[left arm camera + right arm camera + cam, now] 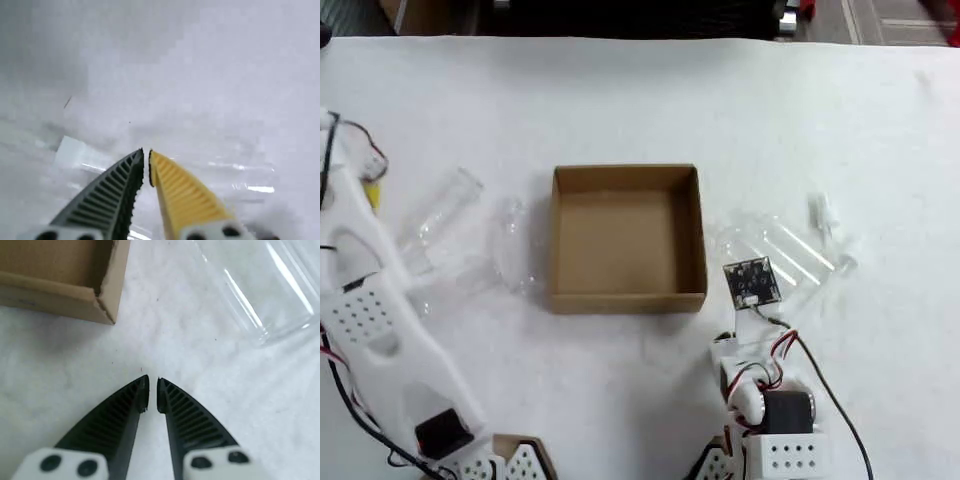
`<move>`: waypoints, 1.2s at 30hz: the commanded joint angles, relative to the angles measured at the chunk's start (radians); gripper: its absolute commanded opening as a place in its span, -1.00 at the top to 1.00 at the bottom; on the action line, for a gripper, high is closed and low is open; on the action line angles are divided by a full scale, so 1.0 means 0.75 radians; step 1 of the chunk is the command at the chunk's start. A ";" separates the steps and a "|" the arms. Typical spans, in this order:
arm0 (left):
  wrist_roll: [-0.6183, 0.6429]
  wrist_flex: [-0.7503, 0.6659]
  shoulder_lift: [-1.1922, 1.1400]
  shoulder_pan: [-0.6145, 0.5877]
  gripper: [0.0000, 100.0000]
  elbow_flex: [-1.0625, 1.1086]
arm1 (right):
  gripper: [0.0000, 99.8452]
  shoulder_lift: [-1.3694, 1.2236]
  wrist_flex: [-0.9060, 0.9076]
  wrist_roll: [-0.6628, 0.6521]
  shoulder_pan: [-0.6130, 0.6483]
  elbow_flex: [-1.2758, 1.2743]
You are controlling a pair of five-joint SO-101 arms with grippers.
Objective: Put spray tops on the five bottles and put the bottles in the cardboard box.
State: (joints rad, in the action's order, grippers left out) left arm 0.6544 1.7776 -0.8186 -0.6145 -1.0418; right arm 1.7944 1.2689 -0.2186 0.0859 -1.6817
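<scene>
The open cardboard box (625, 240) sits mid-table with nothing in it. Clear bottles lie on their sides to its left (440, 215) and to its right (790, 250), and a small white spray top (823, 213) lies by the right group. My left gripper (146, 152), with one grey and one yellow finger, is shut with nothing in it, just over a clear bottle (235, 175). My right gripper (150, 382), with black fingers, is shut and holds nothing; it hangs over bare table between the box corner (107, 305) and a clear bottle (260, 290).
The left arm (370, 320) stretches along the table's left edge beside the left bottles. The right arm (765, 405) stands at the front, just right of the box. A white cloth (640, 100) covers the table, with open room behind the box.
</scene>
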 commanded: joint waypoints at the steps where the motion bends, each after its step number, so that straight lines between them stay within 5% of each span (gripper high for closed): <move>1: -0.816 0.002 0.318 0.024 0.85 -0.070 | 0.97 0.011 0.003 0.000 -0.011 -0.012; 4: -1.332 0.012 0.388 0.089 0.78 -0.014 | 0.97 0.011 0.003 0.000 -0.011 -0.012; 7: -1.553 0.008 0.386 0.077 0.75 0.188 | 0.97 0.011 0.003 0.000 -0.011 -0.012; 15: -1.645 -0.045 0.367 0.024 0.49 0.458 | 0.97 0.011 0.003 0.000 -0.009 -0.012; 22: -2.001 -0.057 0.359 0.005 0.53 0.581 | 0.97 0.011 0.003 0.000 -0.011 -0.012; 30: -2.011 -0.393 0.357 -0.001 0.56 0.857 | 0.97 0.011 0.003 0.000 -0.011 -0.012; 36: -2.009 -0.442 0.355 0.015 0.56 0.898 | 0.97 0.011 0.003 0.000 -0.009 -0.012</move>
State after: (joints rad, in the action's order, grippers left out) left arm -0.8447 1.4676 -0.5884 -0.6068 -0.3652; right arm 1.7944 1.2689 -0.2186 0.0859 -1.6817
